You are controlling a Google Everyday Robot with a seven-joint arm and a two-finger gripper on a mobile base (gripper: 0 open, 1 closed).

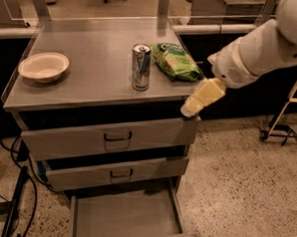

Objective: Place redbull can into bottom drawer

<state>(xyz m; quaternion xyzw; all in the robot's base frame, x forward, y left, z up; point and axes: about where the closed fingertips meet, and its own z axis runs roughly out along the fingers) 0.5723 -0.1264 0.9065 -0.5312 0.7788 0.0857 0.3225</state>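
Grey metal cabinet point(96, 73) fills the centre of your frame, its two upper drawers point(112, 138) shut. Below them, at the bottom edge, the bottom drawer point(125, 221) is pulled out, its flat floor showing. Your white arm point(262, 44) comes in from the upper right. On the cabinet top, a green snack bag point(175, 61) lies toward the right edge and a pale bowl point(44, 66) sits at the left. The redbull can point(140, 67) stands upright just left of the bag. Your gripper point(199, 98) hangs off the top's front right corner, apart from the can; you cannot tell how far open it is.
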